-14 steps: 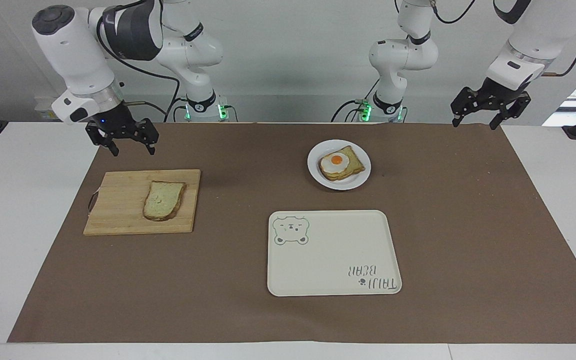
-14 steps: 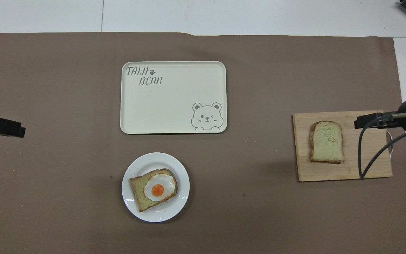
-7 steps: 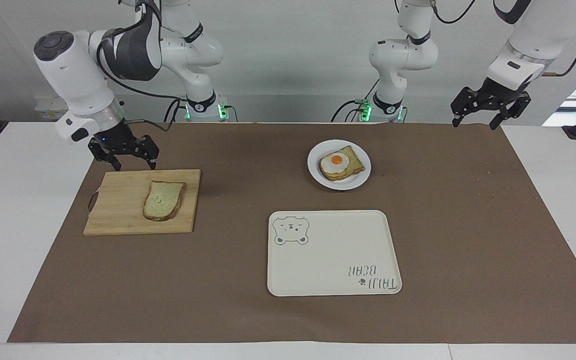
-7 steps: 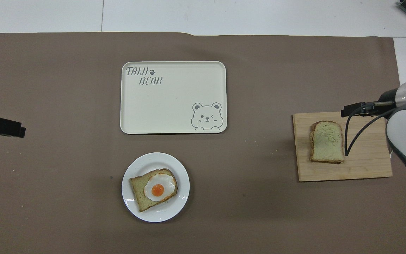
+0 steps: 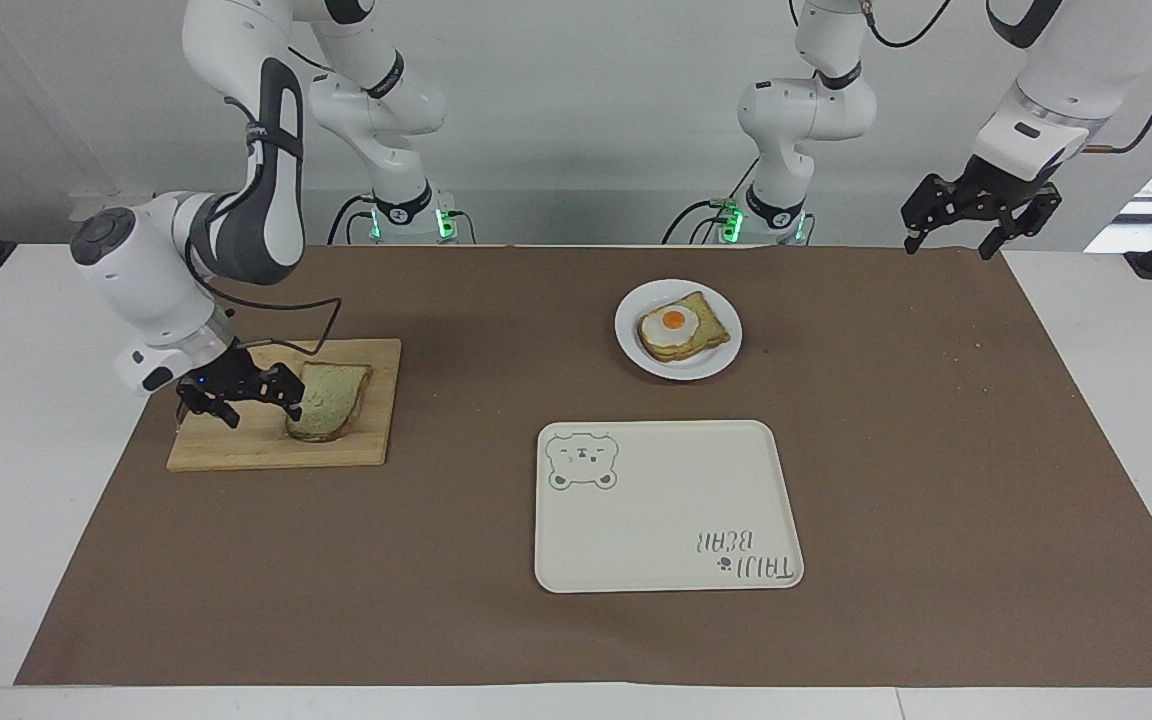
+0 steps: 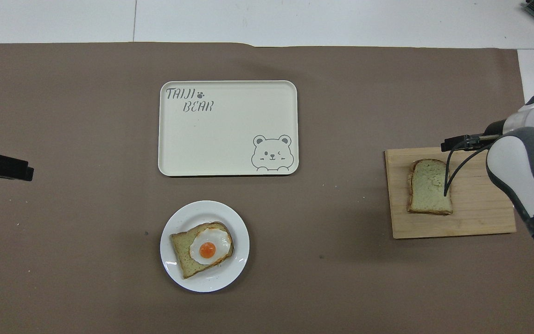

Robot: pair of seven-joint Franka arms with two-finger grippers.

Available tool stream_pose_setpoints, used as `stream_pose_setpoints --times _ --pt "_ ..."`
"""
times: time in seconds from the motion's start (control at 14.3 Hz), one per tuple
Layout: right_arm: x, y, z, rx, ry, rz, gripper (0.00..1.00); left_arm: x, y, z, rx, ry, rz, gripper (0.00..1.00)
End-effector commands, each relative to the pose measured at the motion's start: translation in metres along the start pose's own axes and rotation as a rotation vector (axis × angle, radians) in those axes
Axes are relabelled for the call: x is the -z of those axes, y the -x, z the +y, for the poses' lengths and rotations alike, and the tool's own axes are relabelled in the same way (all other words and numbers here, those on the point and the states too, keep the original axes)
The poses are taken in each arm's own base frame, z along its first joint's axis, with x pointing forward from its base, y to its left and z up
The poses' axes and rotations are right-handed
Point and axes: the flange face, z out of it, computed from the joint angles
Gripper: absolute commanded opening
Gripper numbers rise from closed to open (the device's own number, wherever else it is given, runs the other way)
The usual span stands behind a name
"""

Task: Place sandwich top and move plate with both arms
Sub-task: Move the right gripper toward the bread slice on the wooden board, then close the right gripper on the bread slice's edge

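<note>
The sandwich top [image 5: 331,398], a plain bread slice, lies on a wooden cutting board [image 5: 236,448] toward the right arm's end of the table; it also shows in the overhead view [image 6: 429,185]. My right gripper [image 5: 262,408] is open and well above the board, clear of the slice. In the overhead view the right gripper [image 6: 454,142] shows at the board's edge. The white plate [image 5: 628,330] [image 6: 184,214] holds a slice topped with a fried egg [image 5: 676,325]. My left gripper [image 5: 948,240] [image 6: 0,166] is open and waits raised over its own end of the table.
A cream rectangular tray [image 5: 666,520] [image 6: 227,139] with a bear drawing lies farther from the robots than the plate. A brown mat [image 5: 936,450] covers the table. The right arm's cable hangs over the board.
My right gripper has come down and moved out over the cutting board, ending well above it. The left arm, bread, plate and tray have not moved.
</note>
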Motion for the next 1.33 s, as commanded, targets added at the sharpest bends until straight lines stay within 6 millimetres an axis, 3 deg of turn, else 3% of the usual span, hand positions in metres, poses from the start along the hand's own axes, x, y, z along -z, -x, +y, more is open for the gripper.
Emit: stream_pose_setpoints --times 0.0,0.07,0.35,0.77,0.91,1.05,1.12,1.26 --pt "-0.027 0.012 0.017 -0.025 -0.046 -0.005 1.00 0.002 0.002 -0.001 0.004 -0.009 0.000 1.00" --pt "-0.039 0.017 0.025 -0.022 -0.080 -0.010 1.00 0.002 0.002 -0.002 0.007 -0.007 0.000 1.00" --pt "-0.060 0.032 0.025 -0.017 -0.127 -0.041 1.00 0.002 0.002 -0.004 0.011 -0.007 0.000 1.00" --pt "-0.061 0.039 0.023 0.008 -0.153 -0.082 0.97 0.002 0.003 -0.004 0.010 -0.007 -0.001 1.00" --pt "-0.059 0.039 0.023 0.011 -0.152 -0.080 0.56 0.003 0.003 -0.004 0.010 -0.007 0.002 1.00" --pt "-0.060 0.039 0.022 0.015 -0.152 -0.082 0.07 0.003 0.003 -0.004 0.010 -0.007 0.002 1.00" --pt "-0.060 0.038 0.022 0.013 -0.149 -0.082 0.00 0.003 0.003 -0.004 0.010 -0.007 0.002 1.00" --pt "-0.061 0.039 0.021 0.008 -0.145 -0.086 0.00 0.003 0.003 -0.004 0.011 -0.007 0.002 1.00"
